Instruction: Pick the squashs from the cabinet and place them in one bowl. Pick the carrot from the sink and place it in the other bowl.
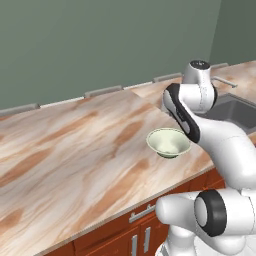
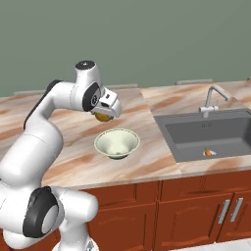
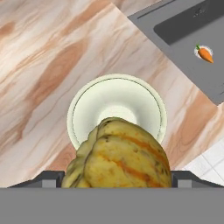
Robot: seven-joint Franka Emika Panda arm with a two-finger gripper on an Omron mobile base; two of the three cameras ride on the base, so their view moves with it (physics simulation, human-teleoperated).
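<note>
My gripper (image 2: 103, 115) is shut on a squash (image 3: 120, 155), a ribbed yellow fruit with orange streaks, and holds it just above the pale green-cream bowl (image 3: 117, 99). That bowl (image 2: 116, 142) stands on the counter left of the sink (image 2: 215, 128); its inside is bare. From the left base camera the bowl (image 1: 168, 142) sits just left of my forearm. The carrot (image 2: 209, 152) lies on the sink floor near the front wall; in the hand view the carrot (image 3: 204, 53) is at the upper right. The cabinet and the other bowl are out of view.
A slim silver tap (image 2: 212, 99) stands behind the sink. The marbled counter (image 1: 75, 145) stretches wide to the left of the bowl. Red-brown low cupboard doors (image 2: 196, 208) run under the counter's front edge.
</note>
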